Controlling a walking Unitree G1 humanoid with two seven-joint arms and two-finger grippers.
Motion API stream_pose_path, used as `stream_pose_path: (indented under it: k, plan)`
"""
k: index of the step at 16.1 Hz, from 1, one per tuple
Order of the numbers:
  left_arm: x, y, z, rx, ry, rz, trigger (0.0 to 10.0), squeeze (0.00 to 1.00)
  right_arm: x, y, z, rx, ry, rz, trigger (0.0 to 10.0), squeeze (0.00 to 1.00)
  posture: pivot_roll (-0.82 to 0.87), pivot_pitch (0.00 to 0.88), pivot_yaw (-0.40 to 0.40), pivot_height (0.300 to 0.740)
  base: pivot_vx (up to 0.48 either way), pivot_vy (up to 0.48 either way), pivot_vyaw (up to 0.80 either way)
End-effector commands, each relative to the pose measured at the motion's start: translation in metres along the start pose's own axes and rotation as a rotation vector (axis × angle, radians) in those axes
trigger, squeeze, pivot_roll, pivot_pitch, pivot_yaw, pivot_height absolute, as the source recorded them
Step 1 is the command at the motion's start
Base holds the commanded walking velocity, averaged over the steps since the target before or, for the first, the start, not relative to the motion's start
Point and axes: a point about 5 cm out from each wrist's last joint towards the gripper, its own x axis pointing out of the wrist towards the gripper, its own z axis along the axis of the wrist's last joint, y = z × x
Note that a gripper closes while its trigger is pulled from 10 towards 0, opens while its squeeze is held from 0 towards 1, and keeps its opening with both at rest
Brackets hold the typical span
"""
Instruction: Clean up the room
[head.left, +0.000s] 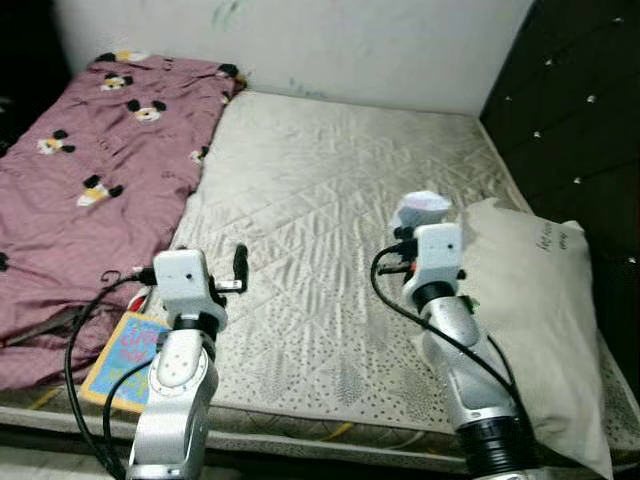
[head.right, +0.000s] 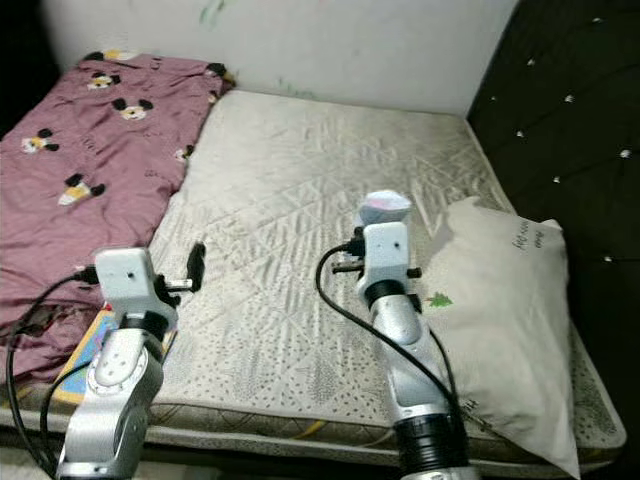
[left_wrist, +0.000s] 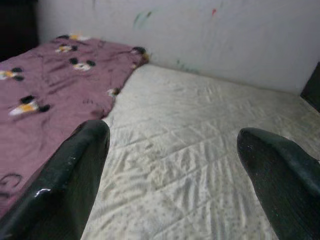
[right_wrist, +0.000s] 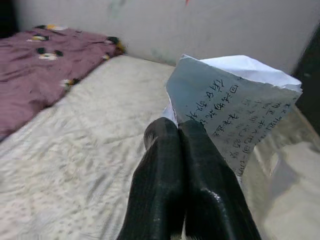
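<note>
Right hand (right_wrist: 180, 131) — pinching paper (right_wrist: 235, 100) — above mattress (head.left: 320, 200).

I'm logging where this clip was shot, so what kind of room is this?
Most likely a bedroom: a bare quilted mattress against the wall, a pillow at its dark padded headboard, and a maroon cartoon-print blanket spread alongside.

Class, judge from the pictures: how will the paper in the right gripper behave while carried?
The paper looks thin and creased, so probably light and floppy. The right gripper pinches just one edge, so it may flap or slip. It likely tears easily.
</note>
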Motion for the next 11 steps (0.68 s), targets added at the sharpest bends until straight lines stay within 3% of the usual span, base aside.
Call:
stream_pose_path:
  k: [1,5,7,11]
  plan:
    - [-0.0013,-0.0016,0.0015,0.000,0.000,-0.007,10.0,0.00,-0.0008,-0.0008,-0.0017,0.008,0.006,-0.011,10.0,0.00,0.04,0.053,-0.029,0.740,0.000,0.000,0.00]
    - [-0.0002,-0.0065,-0.0001,-0.026,0.007,-0.028,10.0,0.00,-0.0038,0.0023,-0.0103,0.013,0.035,-0.002,10.0,0.00,0.04,0.046,-0.037,0.740,0.000,0.000,-0.80]
    - [0.0005,-0.0067,-0.0009,-0.031,0.012,-0.027,10.0,0.00,-0.0004,0.0002,-0.0085,0.009,0.030,-0.006,10.0,0.00,0.04,0.050,-0.037,0.740,0.000,0.276,-0.80]
    - [0.0008,-0.0044,0.0011,-0.037,0.006,-0.019,10.0,0.00,0.0036,-0.0058,-0.0071,0.009,0.031,-0.026,10.0,0.00,0.05,0.068,-0.044,0.740,0.000,0.295,-0.34]
